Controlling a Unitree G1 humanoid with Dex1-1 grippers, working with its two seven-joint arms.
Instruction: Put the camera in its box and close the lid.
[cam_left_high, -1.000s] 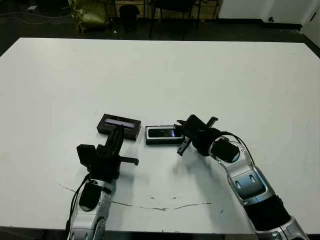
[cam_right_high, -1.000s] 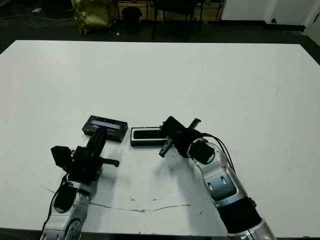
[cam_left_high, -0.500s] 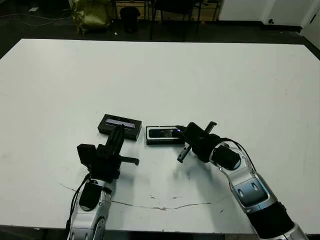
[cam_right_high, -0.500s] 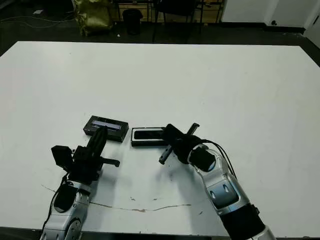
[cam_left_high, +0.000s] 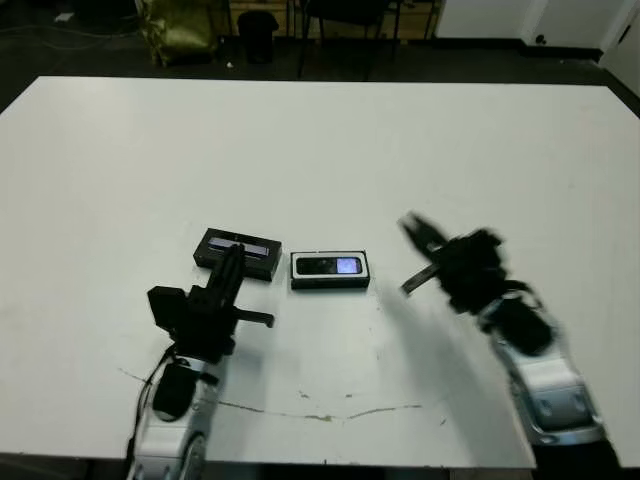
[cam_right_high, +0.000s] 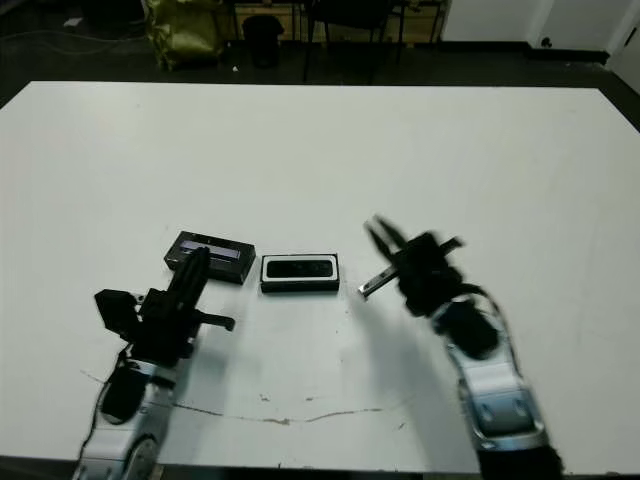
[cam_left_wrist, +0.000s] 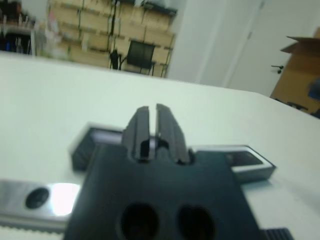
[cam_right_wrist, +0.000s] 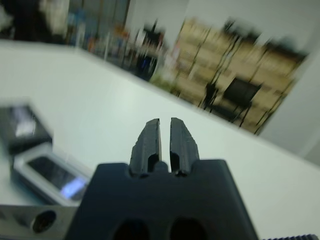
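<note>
The camera (cam_left_high: 332, 266), a slim black bar with a bluish patch, lies inside the white-lined box (cam_left_high: 297, 271) at the table's middle. Just left of the box lies the flat black lid (cam_left_high: 212, 244) with its pale glossy strip. My left gripper (cam_left_high: 237, 253) is shut and empty, its tips over the lid's near edge. The right gripper (cam_left_high: 416, 234) is blurred, shut on nothing, and stands apart to the right of the box. In the right wrist view the box (cam_right_wrist: 30, 162) and lid (cam_right_wrist: 17, 127) show beside the shut fingers (cam_right_wrist: 150, 135).
The white table (cam_left_high: 320, 150) stretches wide beyond the box. A thin dark crack line (cam_left_high: 310, 412) runs along its near part. Chairs and a yellow-green bag (cam_left_high: 180, 25) stand past the far edge.
My right gripper has drawn back from the box's right end, to the right and a little up, leaving the camera in the box. The left arm has hardly moved.
</note>
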